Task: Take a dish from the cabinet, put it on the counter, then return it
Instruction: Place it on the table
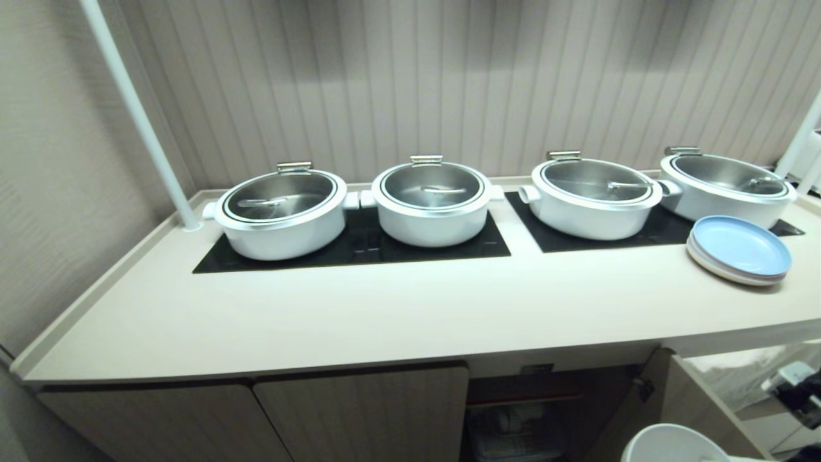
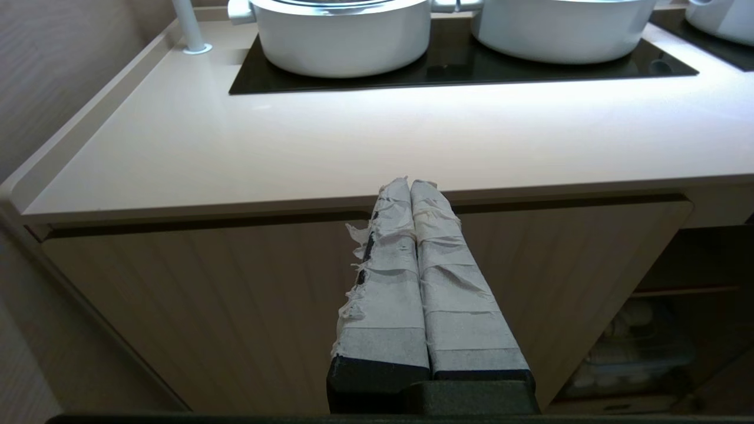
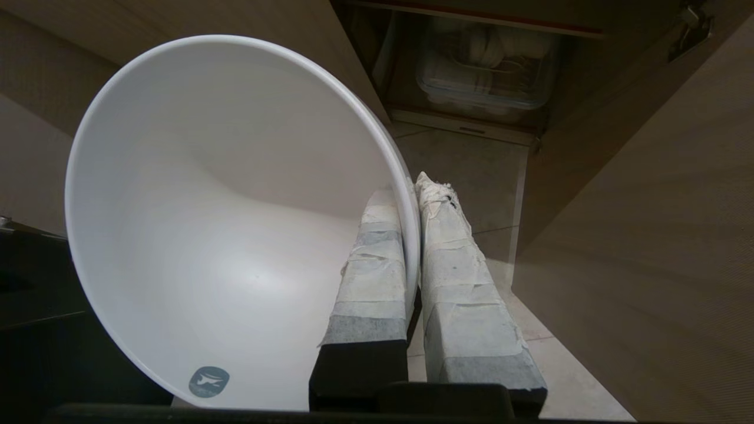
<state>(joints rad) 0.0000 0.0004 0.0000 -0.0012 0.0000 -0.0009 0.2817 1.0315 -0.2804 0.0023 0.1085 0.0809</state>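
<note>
Right gripper: fingers clamped on the bowl, pinching its wall at the rim, one finger inside, one outside. A rim pinch suits a deep thin wall; the bowl hangs out to the inner finger's side, its open mouth toward the wrist camera, a small grey mark near the rim. In the head view only the bowl's rim shows, at the bottom right, below counter height.

Beyond the fingertips: floor, then the open cabinet. Its door stands swung out on the outer finger's side. Inside, a clear tub holding pale items sits under a red-edged shelf. The bowl is out of the cabinet and not yet on the counter; likely mid-carry.

Left gripper: taped fingers pressed together, empty, pointing at the counter's front edge over a shut door. Idle, it seems.

Farther: counter, wide bare strip in front, good landing room. Behind it four lidded pots on black cooktop panels; stacked plates at the far right.
</note>
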